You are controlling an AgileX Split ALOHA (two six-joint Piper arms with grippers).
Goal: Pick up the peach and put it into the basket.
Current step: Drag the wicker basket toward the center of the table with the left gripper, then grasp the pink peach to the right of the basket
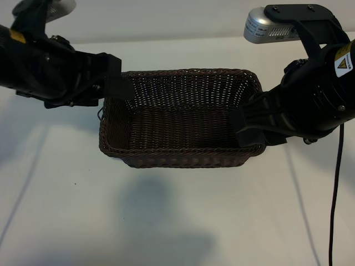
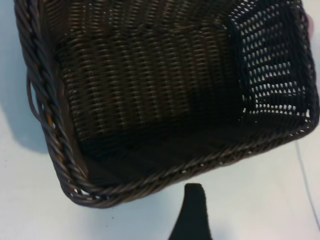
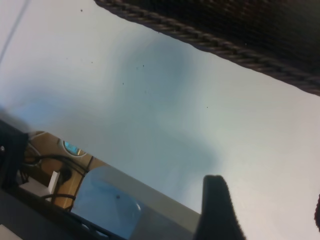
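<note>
The dark brown wicker basket (image 1: 183, 158) stands mid-table, and its inside shows nothing but weave. No peach shows clearly. A pale pink sliver (image 2: 313, 22) sits past the basket's corner in the left wrist view, and I cannot tell what it is. My left gripper (image 1: 113, 77) hovers at the basket's back left corner, open. One finger (image 2: 193, 202) hangs just outside the rim (image 2: 150, 180). My right gripper (image 1: 247, 128) hovers high at the basket's right end, open, with only table between its fingers (image 3: 215, 210). The rim (image 3: 225, 47) crosses the far part of the right wrist view.
A black cable (image 1: 333, 210) hangs down at the right of the white table (image 1: 166, 221). The right wrist view shows the table's edge (image 3: 160, 195), with cables and a blue surface (image 3: 107, 200) beyond it.
</note>
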